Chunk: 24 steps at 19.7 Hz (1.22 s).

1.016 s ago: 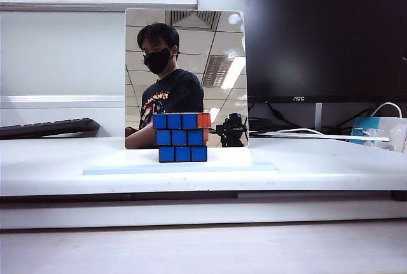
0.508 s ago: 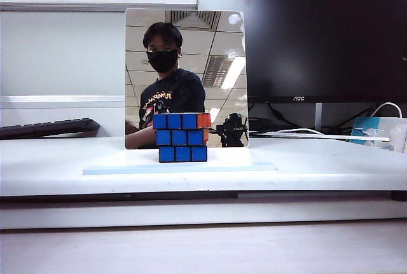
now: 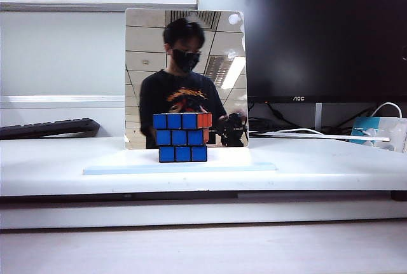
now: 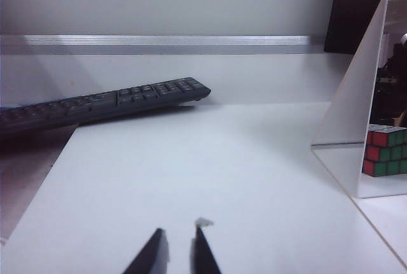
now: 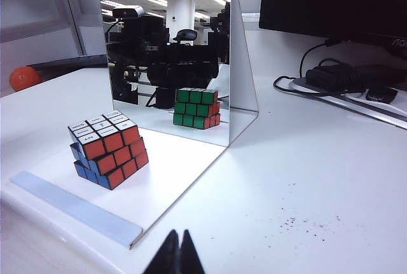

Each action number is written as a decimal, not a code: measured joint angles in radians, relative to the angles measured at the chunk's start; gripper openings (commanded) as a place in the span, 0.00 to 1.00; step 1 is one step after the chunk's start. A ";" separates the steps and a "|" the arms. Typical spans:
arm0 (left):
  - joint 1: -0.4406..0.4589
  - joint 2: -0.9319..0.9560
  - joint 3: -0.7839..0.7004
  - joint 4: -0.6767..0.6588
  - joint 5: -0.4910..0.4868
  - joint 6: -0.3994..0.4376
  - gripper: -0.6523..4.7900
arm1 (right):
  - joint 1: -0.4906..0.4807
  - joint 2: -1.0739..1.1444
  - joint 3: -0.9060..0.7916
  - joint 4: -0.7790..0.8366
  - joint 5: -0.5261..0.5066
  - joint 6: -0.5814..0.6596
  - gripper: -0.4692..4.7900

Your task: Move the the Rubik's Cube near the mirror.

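Note:
The Rubik's Cube, its blue face and a strip of its orange-red side towards the exterior camera, stands on the white base plate right in front of the upright mirror. The right wrist view shows the cube with its red side and white top, and its green reflection in the mirror. My right gripper is shut and empty, well above the table in front of the plate's corner. My left gripper is narrowly open with nothing between its fingers, well away from the mirror's edge. Neither gripper shows in the exterior view.
A black monitor stands behind the mirror, with cables at its foot. A dark keyboard lies at the far left. A small box sits at the far right. An orange ball lies beyond the plate.
The masked person reflected in the mirror has shifted to the right. The cube and the mirror have stayed where they were.

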 measured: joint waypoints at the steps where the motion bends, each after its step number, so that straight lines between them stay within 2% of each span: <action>1: 0.000 0.000 0.000 0.000 0.000 0.000 0.23 | 0.000 0.000 0.000 0.000 0.003 -0.022 0.09; 2: 0.000 0.000 0.000 0.000 0.000 0.000 0.23 | -0.002 0.000 0.000 0.000 0.029 -0.069 0.09; 3: 0.000 0.000 0.000 0.000 0.000 0.000 0.23 | -0.004 0.000 0.000 0.001 0.129 -0.101 0.09; 4: 0.000 0.000 0.000 0.000 0.000 0.000 0.23 | -0.004 0.000 0.000 0.000 0.290 -0.093 0.09; 6: 0.000 0.000 0.000 0.000 0.000 0.000 0.23 | -0.006 0.000 0.000 0.001 0.493 -0.056 0.09; 7: 0.000 0.000 0.000 0.000 0.000 0.000 0.23 | -0.006 0.000 0.000 0.001 0.529 -0.052 0.09; 24: 0.000 0.000 0.000 0.000 0.001 0.000 0.23 | -0.005 0.000 0.000 0.001 0.544 -0.051 0.09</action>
